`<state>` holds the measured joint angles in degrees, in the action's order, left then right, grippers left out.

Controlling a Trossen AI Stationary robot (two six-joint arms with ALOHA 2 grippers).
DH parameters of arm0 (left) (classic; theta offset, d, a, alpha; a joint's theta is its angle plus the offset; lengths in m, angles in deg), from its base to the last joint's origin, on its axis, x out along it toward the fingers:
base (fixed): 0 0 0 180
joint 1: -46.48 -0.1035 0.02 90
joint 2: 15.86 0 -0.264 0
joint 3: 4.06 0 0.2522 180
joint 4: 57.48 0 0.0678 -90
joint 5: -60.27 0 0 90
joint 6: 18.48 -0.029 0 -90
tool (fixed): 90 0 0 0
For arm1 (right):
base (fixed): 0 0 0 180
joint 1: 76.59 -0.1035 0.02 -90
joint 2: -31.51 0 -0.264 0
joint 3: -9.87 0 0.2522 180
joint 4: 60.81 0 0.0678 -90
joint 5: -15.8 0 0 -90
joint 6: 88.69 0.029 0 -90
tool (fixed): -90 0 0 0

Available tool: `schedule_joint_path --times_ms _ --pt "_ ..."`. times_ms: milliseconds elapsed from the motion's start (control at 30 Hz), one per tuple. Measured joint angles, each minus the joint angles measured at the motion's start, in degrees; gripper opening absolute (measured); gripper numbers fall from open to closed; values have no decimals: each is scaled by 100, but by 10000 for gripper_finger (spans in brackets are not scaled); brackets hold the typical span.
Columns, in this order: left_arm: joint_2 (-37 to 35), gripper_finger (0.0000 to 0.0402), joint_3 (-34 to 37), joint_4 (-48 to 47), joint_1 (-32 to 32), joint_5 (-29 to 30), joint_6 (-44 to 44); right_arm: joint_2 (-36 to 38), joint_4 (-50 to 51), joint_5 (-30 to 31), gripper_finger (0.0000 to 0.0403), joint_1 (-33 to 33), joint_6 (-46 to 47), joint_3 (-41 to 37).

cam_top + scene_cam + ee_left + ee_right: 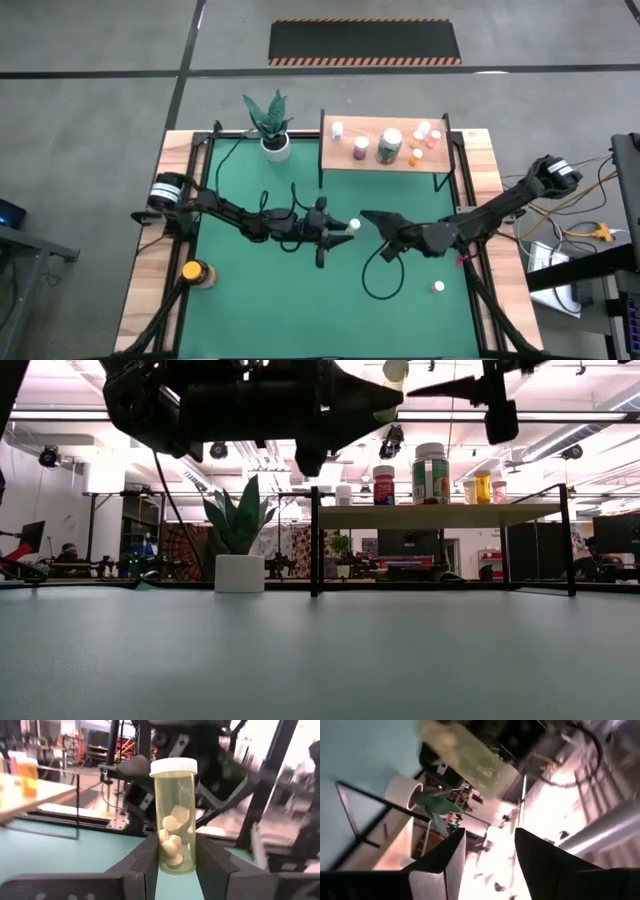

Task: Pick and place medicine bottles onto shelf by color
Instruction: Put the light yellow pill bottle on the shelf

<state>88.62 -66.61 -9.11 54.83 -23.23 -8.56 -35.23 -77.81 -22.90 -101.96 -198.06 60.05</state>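
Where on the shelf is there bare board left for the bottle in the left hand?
The shelf is bare along its near edge and its left end, beside the small white bottle. The right rear corner is crowded with small bottles. The left hand holds the greenish-clear bottle.

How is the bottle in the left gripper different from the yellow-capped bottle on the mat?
The clear greenish bottle has a white cap; the amber bottle has a yellow one. The clear greenish bottle is held off the mat by the left gripper near the table's middle, while the amber bottle sits untouched by the mat's left edge. From above, the amber bottle looks bulkier. Both are still off the shelf.
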Motion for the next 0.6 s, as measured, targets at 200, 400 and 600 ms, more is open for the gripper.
schedule_joint_path --times_ms 200,400,600 --pt "-85 91 171 -23 65 2 -1382 388 11 -2 162 0 2705 0" --pt "-144 91 318 -13 71 428 -1962 1041 525 -1085 160 69 7087 -7" --pt "-143 91 271 -6 83 590 -2292 1137 798 -3308 160 228 9355 -35"
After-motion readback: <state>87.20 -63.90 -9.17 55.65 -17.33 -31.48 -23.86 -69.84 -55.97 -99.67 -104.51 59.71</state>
